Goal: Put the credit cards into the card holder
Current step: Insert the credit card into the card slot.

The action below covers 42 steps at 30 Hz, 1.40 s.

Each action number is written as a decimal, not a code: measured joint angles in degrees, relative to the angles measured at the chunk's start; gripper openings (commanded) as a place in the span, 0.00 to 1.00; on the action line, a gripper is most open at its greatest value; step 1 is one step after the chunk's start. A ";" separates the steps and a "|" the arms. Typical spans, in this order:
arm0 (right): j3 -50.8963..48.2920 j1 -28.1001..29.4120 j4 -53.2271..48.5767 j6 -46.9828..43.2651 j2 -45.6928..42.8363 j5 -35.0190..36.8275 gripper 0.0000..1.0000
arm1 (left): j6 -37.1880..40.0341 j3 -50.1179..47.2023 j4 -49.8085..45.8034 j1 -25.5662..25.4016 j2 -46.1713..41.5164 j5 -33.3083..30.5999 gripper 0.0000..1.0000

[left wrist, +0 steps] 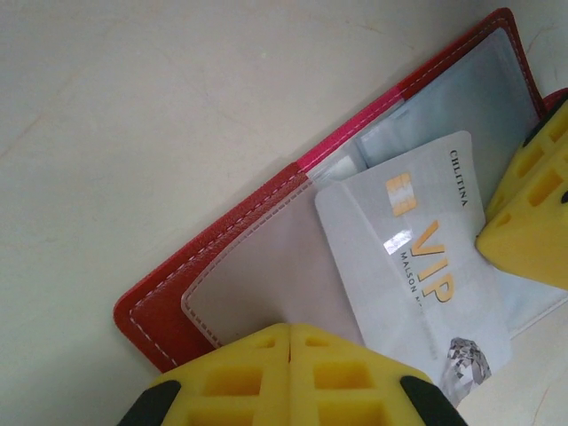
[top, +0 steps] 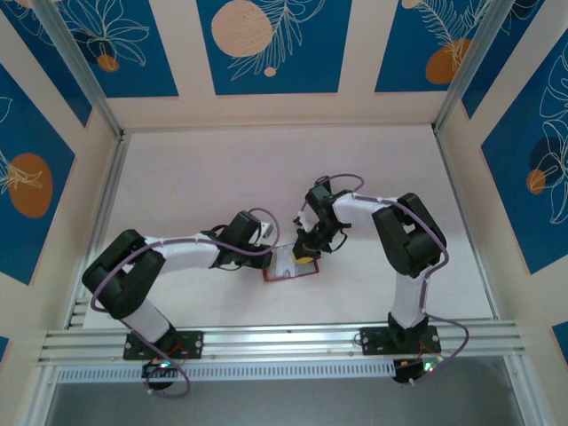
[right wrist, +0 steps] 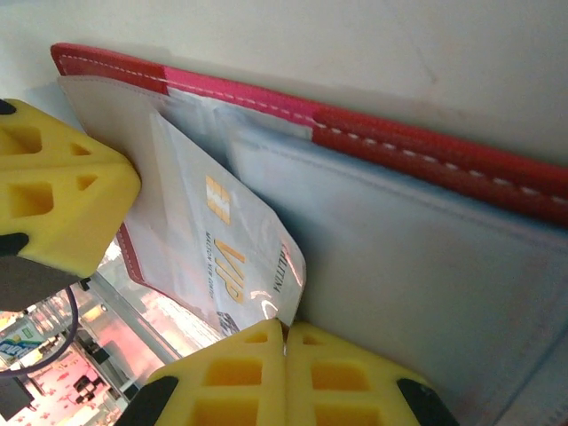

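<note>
The card holder [left wrist: 204, 257] is a red wallet lying open on the table, its pale grey pockets facing up; it is also in the top view [top: 286, 269] and the right wrist view [right wrist: 417, 146]. A white credit card [left wrist: 417, 266] with gold "VIP" lettering lies slanted across the pockets. One end is tucked under a clear pocket. My right gripper [right wrist: 286, 327] is shut on the card's [right wrist: 222, 240] right-hand edge. My left gripper [left wrist: 290, 330] is shut, its tips resting on the grey left-hand pocket leaf. No blue card is in view.
Both arms meet over the wallet at mid-table [top: 213, 177]. Aluminium rails [top: 284, 337] run along the near edge, and patterned walls enclose the other sides. The right gripper's yellow finger [left wrist: 532, 213] intrudes at the right of the left wrist view.
</note>
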 measured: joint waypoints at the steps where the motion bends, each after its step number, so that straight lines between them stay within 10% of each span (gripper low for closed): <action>1: 0.37 0.00 -0.42 -0.22 0.22 0.04 0.00 | 0.17 0.00 0.00 0.04 -0.02 0.07 0.05; 35: 5.20 3.98 -2.05 0.48 4.31 -0.28 0.00 | 0.83 -0.85 -0.13 0.87 -0.90 0.31 0.06; 42: 1.49 3.80 1.79 1.99 -0.79 -1.55 0.13 | 0.76 -0.87 -0.52 0.90 -1.14 0.13 0.06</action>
